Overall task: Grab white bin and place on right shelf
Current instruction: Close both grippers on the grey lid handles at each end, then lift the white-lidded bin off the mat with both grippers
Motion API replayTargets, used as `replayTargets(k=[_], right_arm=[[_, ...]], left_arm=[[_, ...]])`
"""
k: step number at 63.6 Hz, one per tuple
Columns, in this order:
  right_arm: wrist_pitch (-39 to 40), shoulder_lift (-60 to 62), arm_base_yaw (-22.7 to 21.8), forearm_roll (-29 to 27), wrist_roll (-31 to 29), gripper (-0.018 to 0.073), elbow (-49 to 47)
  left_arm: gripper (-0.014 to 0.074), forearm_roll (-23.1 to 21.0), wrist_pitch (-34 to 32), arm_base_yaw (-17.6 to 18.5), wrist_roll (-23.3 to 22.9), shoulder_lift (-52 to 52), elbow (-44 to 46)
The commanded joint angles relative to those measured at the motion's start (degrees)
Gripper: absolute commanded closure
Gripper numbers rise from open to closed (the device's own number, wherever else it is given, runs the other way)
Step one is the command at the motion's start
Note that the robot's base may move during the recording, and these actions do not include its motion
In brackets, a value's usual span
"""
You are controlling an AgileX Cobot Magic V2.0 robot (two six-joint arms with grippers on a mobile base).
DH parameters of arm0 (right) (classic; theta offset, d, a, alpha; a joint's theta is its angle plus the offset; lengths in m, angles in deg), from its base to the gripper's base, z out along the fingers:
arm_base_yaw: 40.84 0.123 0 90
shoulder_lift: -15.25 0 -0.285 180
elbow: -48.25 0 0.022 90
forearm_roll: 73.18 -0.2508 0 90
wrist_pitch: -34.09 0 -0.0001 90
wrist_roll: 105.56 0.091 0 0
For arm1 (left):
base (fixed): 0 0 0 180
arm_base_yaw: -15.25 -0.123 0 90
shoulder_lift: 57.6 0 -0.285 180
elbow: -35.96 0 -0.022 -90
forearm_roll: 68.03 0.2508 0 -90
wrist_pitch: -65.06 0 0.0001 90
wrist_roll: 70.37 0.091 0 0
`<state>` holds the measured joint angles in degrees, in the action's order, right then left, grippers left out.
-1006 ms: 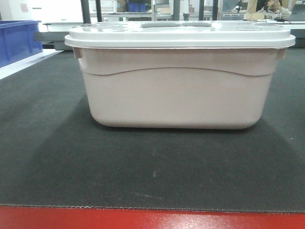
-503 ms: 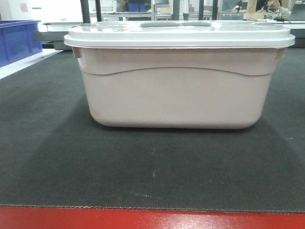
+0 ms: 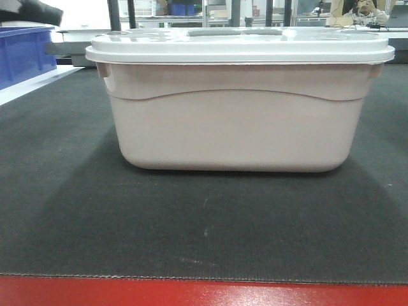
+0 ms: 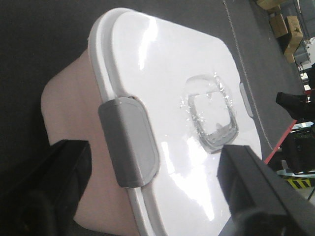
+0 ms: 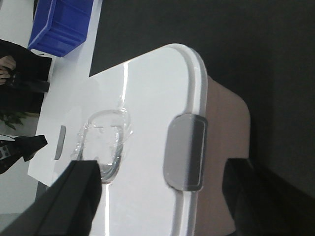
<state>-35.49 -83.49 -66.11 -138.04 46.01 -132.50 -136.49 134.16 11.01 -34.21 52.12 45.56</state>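
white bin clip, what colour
Grey; the clip on the white bin shows best in the left wrist view.

Both wrist views are showing the left gripper and the right gripper only as dark, blurred fingers running off the lower edge, which is also cutting off the white bin (base unseen). The front view's left edge is cropping a blue bin and an unidentifiable dark shape.

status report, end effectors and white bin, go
Left end effector open, framing one grey end latch. Right end effector open, framing the other latch. White bin lidded, on dark mat. Nothing blocking seen.
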Motion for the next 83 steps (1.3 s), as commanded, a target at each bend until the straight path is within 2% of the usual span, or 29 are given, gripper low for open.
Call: replayTargets(k=[1, 11, 25, 41, 59, 74, 83], right_arm=[[-5.1, -0.4, 0.0, -5.0, -2.6, -0.0044, -1.9], [-5.1, -4.0, 1.7, -7.1, -5.7, -0.0044, -1.9], [-5.8, -7.8, 5.7, -9.3, -10.5, -0.0044, -1.9], [-4.8, -10.8, 8.6, -9.3, -11.5, -0.0044, -1.9], [-4.3, -12.6, 8.8, -11.0, -11.5, -0.0044, -1.9], [-4.4, -12.7, 9.1, -11.1, -11.9, -0.0041, -1.9], [-5.0, -12.7, 9.1, -11.3, -12.4, 0.0020, -1.9]], left_arm=[[0.0165, -5.2, 1.6, 1.1, 0.7, -1.0, 1.9], [0.0165, -6.1, 1.2, 2.0, 2.0, 1.6, 1.9], [0.0167, -11.2, 1.1, 2.1, 3.6, 3.9, 1.9], [0.0167, -11.3, 1.4, 3.3, 3.6, 6.0, 1.9], [0.0167, -11.2, -0.2, 5.9, 3.6, 6.5, 1.9], [0.0171, -10.9, -0.3, 5.9, 3.6, 6.5, 1.9], [0.0216, -10.9, -0.3, 5.9, 3.6, 6.5, 1.9]])
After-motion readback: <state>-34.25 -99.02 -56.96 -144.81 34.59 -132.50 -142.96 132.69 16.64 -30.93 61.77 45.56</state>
